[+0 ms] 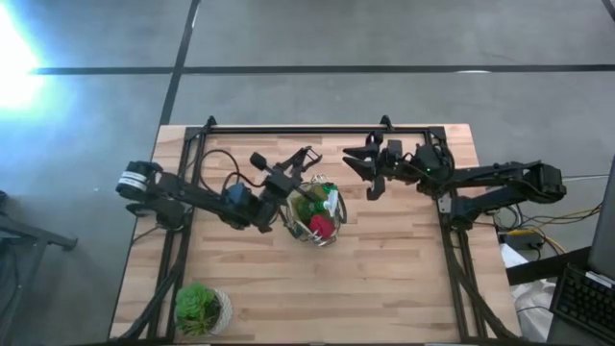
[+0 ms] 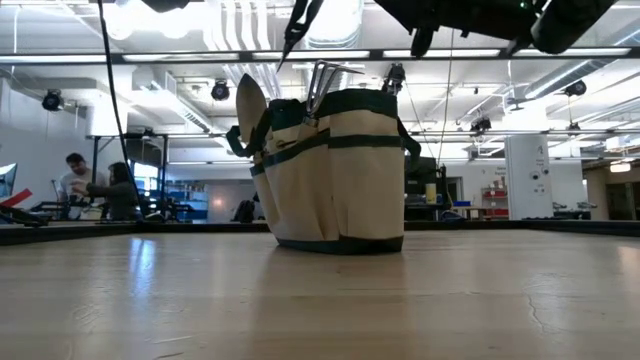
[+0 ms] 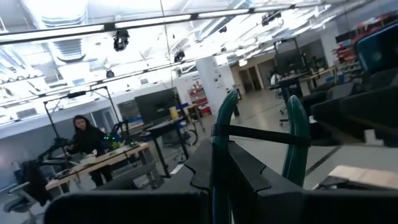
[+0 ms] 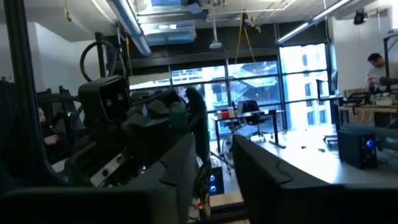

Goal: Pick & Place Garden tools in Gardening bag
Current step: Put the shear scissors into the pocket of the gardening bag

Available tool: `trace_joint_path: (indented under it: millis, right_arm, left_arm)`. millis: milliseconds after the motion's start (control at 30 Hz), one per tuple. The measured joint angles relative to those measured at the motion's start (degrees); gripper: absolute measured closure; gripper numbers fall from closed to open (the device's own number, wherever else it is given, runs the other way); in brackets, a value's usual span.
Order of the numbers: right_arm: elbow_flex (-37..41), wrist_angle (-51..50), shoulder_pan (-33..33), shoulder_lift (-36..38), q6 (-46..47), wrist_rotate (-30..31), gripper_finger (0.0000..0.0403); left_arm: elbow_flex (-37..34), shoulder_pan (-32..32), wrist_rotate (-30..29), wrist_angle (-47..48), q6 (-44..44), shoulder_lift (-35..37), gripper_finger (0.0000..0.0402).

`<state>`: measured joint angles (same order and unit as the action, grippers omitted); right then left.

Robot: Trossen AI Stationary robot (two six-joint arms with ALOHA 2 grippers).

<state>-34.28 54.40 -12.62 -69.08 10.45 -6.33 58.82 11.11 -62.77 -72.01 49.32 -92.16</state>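
Workshop lights glare above a wooden table (image 1: 384, 279) where the gardening bag (image 2: 335, 170) stands upright mid-table, tools poking from it. Left gripper (image 1: 306, 157) hovers behind the bag, jaws clamped on green-handled pruners (image 3: 255, 143); right gripper (image 1: 360, 173) hangs nearby, jaws apart, empty. Soft fabric likely sags; rigid tools suit handle grips.

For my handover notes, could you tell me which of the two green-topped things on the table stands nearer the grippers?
The gardening bag, mid-table with tools inside, stands between the left gripper and right gripper. The potted plant sits alone at a table corner.
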Motion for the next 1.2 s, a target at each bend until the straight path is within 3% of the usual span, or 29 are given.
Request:
trace_joint_path:
  millis: [200, 400, 767, 1200]
  right_arm:
    - [-1.82, -0.51, 0.00, -0.46, -0.37, 0.35, 0.0247]
    - [-3.29, -0.65, 1.82, -0.45, -2.80, 0.37, 0.0216]
    - [-7.34, -1.72, 3.65, -5.32, -5.97, 0.57, 0.0210]
    - [-13.88, -1.88, 3.63, -13.00, -6.09, 0.49, 0.0211]
  left_arm:
    - [0.53, -0.89, 2.20, -0.01, -2.31, 0.02, 0.0379]
    - [0.53, -2.15, 3.29, -0.01, -4.30, -0.07, 0.0379]
    - [0.53, -2.69, 8.15, -0.01, -6.99, -0.07, 0.0379]
    - [0.51, -2.69, 8.29, 0.56, -6.51, -0.04, 0.0379]
